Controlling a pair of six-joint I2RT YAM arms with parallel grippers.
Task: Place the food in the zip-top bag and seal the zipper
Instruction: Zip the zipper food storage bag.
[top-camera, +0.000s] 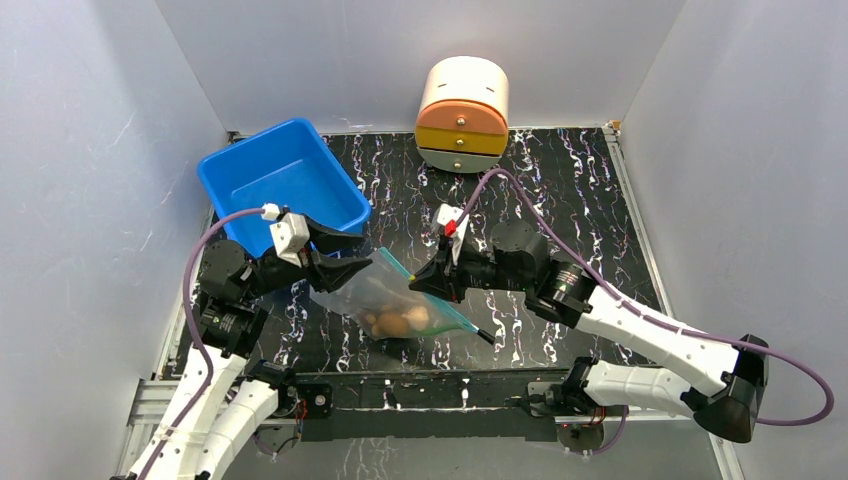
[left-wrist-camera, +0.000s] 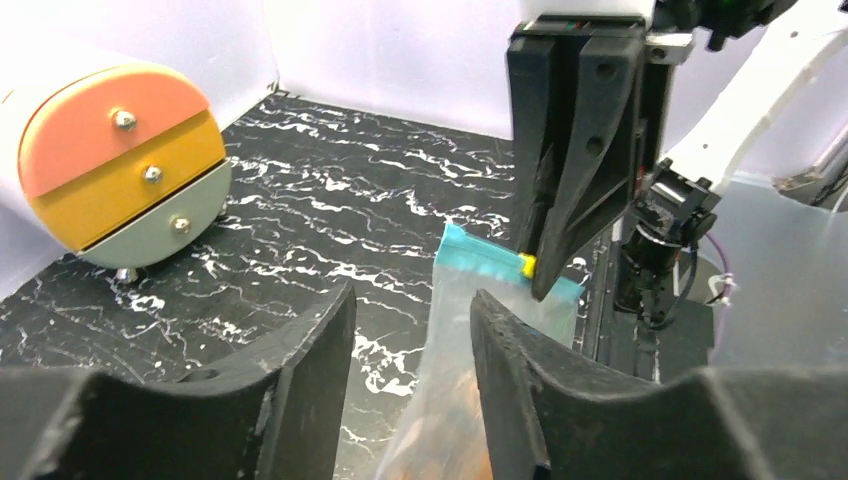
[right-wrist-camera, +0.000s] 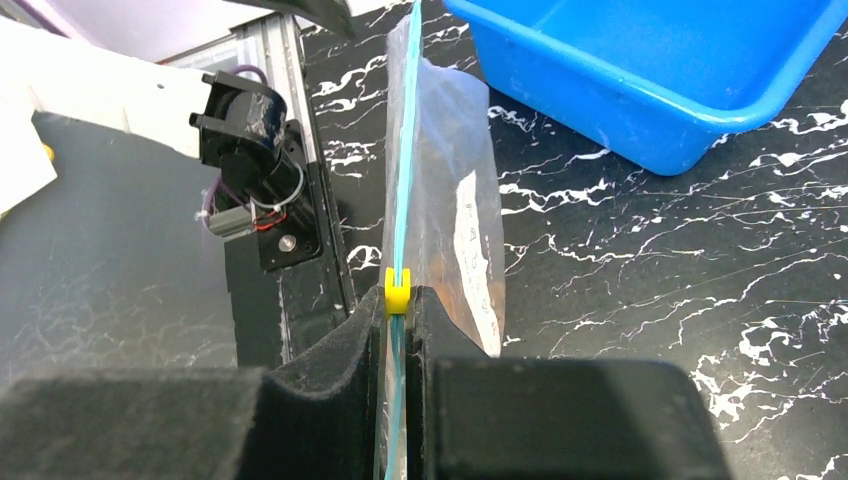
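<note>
On the zipper (right-wrist-camera: 408, 150), right fingers (right-wrist-camera: 340, 360) clamp the yellow slider (right-wrist-camera: 397, 290); the strip runs leftward to the parted (empty) left fingers (left-wrist-camera: 300, 380).

A blue plastic tray (top-camera: 285, 172) sat at the back left of the black, white-veined worktop (top-camera: 570, 195). A small rounded drawer unit (top-camera: 462, 115) stood against the back wall, well apart from the tray, with three fronts stacked orange, yellow and grey-green, each with a metal knob.

Bright, even light; soft shadows; wrist-cam fg blurry.
</note>
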